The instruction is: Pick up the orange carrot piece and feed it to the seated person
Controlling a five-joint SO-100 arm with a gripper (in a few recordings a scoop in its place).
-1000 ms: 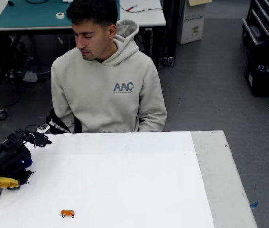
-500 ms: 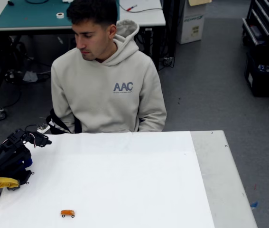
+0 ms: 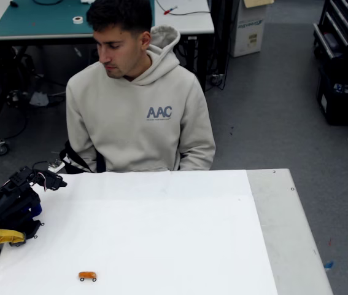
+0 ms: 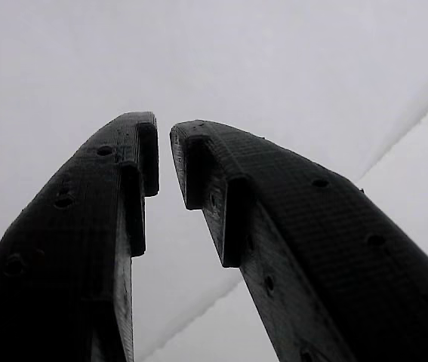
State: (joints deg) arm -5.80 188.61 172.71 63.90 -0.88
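Note:
The orange carrot piece (image 3: pixel 87 276) lies on the white table (image 3: pixel 174 227) near its front left edge. Behind the table's far edge sits the seated person (image 3: pixel 140 117) in a beige hoodie, head bowed toward the table's left side. At the table's left edge the black arm is folded, and my gripper (image 3: pixel 50 180) is well back from the carrot. In the wrist view my gripper (image 4: pixel 164 143) has its two black fingers (image 4: pixel 93 226) nearly touching at the tips over the bare white surface, with nothing between them.
A yellow plastic part (image 3: pixel 2 236) sits at the arm's base on the left edge. A bare grey strip of table (image 3: pixel 278 233) runs along the right. Behind the person stand a desk with a green mat (image 3: pixel 38 18) and a cardboard box (image 3: pixel 249 27).

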